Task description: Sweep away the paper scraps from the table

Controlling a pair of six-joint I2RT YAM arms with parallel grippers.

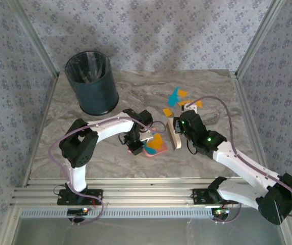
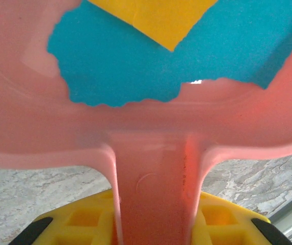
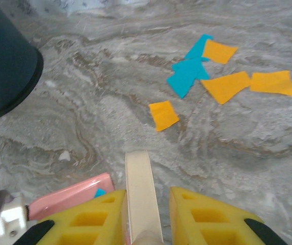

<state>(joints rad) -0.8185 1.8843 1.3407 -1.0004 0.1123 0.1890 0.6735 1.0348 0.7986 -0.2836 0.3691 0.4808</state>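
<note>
grey-beige marble table [image 1: 135, 87] with aluminium framing at its edges, enclosed by blue-grey patterned walls [image 1: 151, 30].

1. left gripper [image 1: 135, 139] [image 2: 153, 227]: clenched on the handle of the pink dustpan [image 1: 147, 151] [image 2: 153, 189]. in the left wrist view the yellow fingers [image 2: 79, 222] flank the handle on both sides. in the top view the pan extends from this gripper toward 3 o'clock, near the table centre. whether the pan touches the marble cannot be told.

2. right gripper [image 1: 179, 127] [image 3: 143, 222]: clenched on a cream flat bar [image 1: 175, 137] [image 3: 140, 189]. in the right wrist view the bar sits between the two yellow fingers [image 3: 92, 219] and points toward 12 o'clock. in the top view the bar stands just beside the dustpan, at the pan's 3 o'clock side.

3. paper scraps, collected: one orange piece [image 2: 156, 18] lies over one large teal piece [image 2: 196, 46] inside the pan.

4. paper scraps [image 1: 179, 99], loose: a small cluster lies on the marble at 12 o'clock of the right gripper, apart from the bar. the right wrist view shows four orange pieces [image 3: 163, 115] and a group of overlapping teal pieces [image 3: 189, 76].

5. dark waste bin [image 1: 91, 82] [image 3: 5, 66]: upright on the table, at 10 o'clock of the left gripper, well apart from the loose cluster.
</note>
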